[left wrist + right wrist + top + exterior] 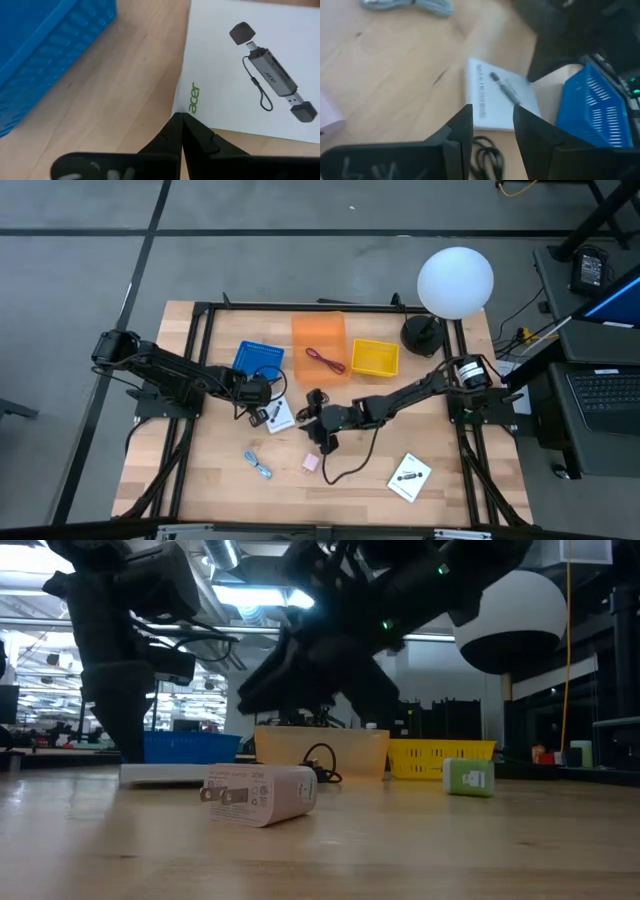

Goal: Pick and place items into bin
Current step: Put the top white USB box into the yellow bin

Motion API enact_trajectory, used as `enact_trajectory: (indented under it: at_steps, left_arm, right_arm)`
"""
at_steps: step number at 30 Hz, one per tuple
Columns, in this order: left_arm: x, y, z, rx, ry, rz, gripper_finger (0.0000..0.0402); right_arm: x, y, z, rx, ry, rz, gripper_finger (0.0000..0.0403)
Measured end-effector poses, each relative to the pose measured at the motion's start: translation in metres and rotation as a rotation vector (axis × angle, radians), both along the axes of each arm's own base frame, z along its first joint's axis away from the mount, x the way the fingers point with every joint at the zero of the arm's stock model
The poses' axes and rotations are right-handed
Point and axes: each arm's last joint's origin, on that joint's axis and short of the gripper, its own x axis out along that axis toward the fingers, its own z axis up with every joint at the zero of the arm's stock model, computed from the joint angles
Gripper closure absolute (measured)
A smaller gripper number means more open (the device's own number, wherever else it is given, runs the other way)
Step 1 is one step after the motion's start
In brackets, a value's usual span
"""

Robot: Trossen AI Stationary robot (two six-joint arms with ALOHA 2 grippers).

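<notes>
The white card [280, 416] printed with a card-reader picture and green "acer" lettering [194, 99] lies flat left of centre in your high view, just below the ribbed blue plastic basket [259, 358]. Your left gripper [262, 416] touches the card's edge, jaws clenched on nothing. Your right gripper [322, 434] hangs at centre, jaws parted and empty, above a thin black cable [345, 468]. A second white card [409, 477] lies lower right, tilted like a diamond. A smooth pink block [311, 463] and a bluish cable bundle [259, 465] rest on the wood-grain table [200, 480]. A reddish cable [325, 359] lies in the translucent orange bin [319, 345], beside the yellow mesh basket [374, 358].
</notes>
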Motion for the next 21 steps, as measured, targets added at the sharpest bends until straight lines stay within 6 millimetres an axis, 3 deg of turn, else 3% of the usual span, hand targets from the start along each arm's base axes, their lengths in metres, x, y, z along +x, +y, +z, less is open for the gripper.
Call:
enact_trajectory:
  at_steps: [8, 14, 21]
  left_arm:
    - [0.001, 0.0, -0.003, -0.007, 0.017, -0.002, 0.0398]
    - [0.006, -0.001, -0.012, -0.005, 0.047, -0.012, 0.0398]
    - [0.006, -0.003, -0.012, -0.003, 0.049, -0.02, 0.0398]
  right_arm:
    - [0.015, 0.015, -0.017, -0.019, 0.007, -0.019, 0.0282]
    - [0.029, 0.029, -0.019, -0.028, 0.015, -0.006, 0.0282]
    - [0.03, 0.029, -0.017, -0.145, 0.113, -0.11, 0.0282]
